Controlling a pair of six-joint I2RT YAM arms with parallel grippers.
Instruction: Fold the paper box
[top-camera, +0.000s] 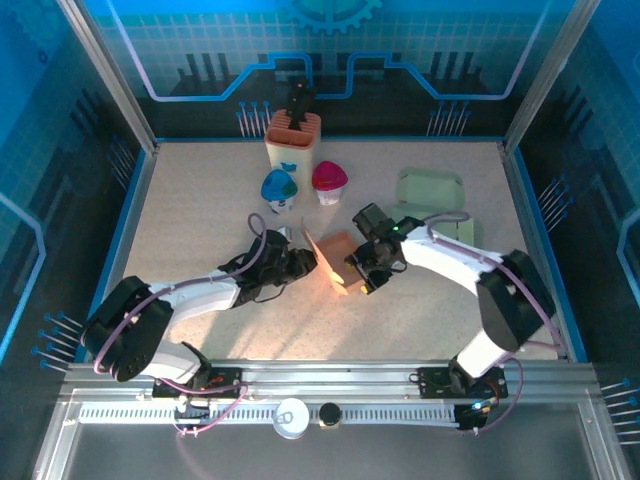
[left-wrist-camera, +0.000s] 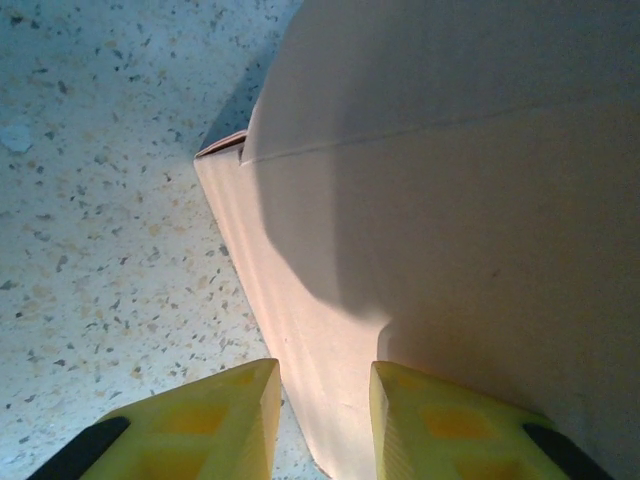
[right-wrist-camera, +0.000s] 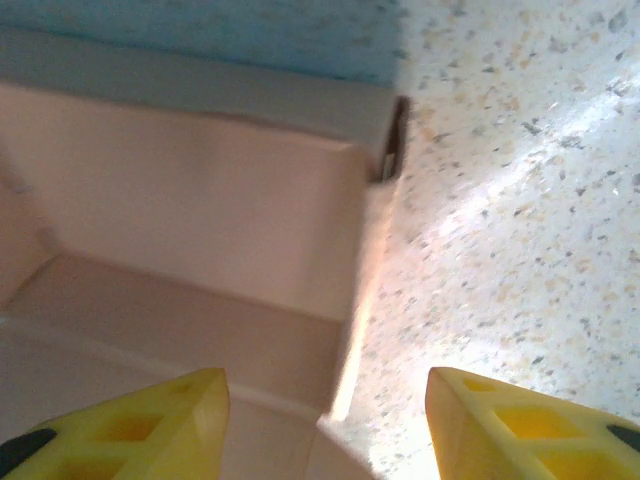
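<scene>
While left gripper (top-camera: 304, 262) stood partly open at box's raised flap at table (top-camera: 200, 200) centre, right gripper (top-camera: 362, 274) hung open astride box's right wall. Step judged: fold right flap inward; steady left gripper, push along crease, no dragging.

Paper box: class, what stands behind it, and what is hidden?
Behind the paper box stand a blue-topped cup, a pink-topped cup and an orange holder; its raised flap hides the tabletop immediately behind.

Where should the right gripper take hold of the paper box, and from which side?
Probably the thin side wall of the paper box, approached from the right arm's side. The open right gripper straddles that edge, one finger over the box's inside and one over the table.
</scene>
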